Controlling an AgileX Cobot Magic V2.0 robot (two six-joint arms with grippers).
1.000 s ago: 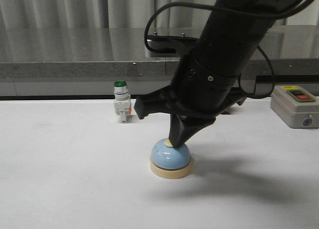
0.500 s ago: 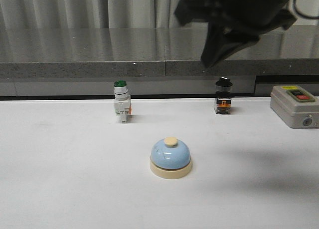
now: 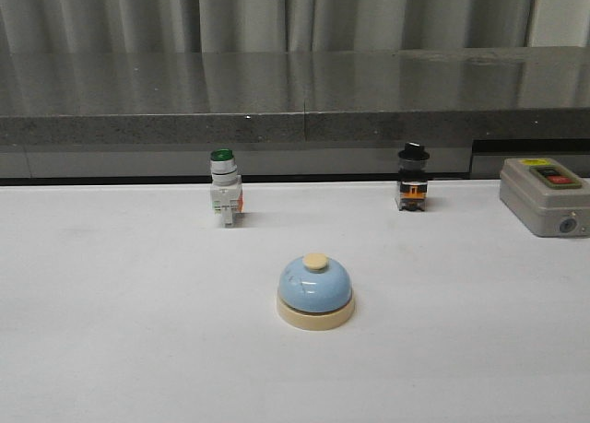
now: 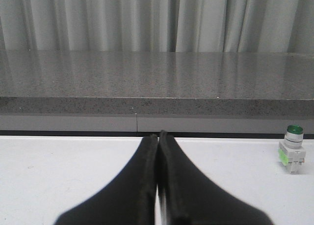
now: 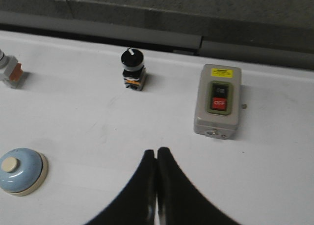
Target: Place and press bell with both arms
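The light-blue domed bell (image 3: pixel 315 291) with cream base and cream button stands alone on the white table, near the middle, in the front view. It also shows in the right wrist view (image 5: pixel 20 170), off to one side of my right gripper (image 5: pixel 156 151), which is shut and empty, well above the table. My left gripper (image 4: pixel 158 136) is shut and empty, over bare white table, with no bell in its view. Neither arm shows in the front view.
A green-capped white switch (image 3: pixel 224 187) and a black-capped switch (image 3: pixel 412 178) stand at the back of the table. A grey on/off button box (image 3: pixel 546 196) sits at the back right. A grey stone ledge (image 3: pixel 277 100) runs behind the table.
The right arm, whose shut fingertips were pressing on the bell's button, has lifted up and right and left the front view. The bell has stayed in place.
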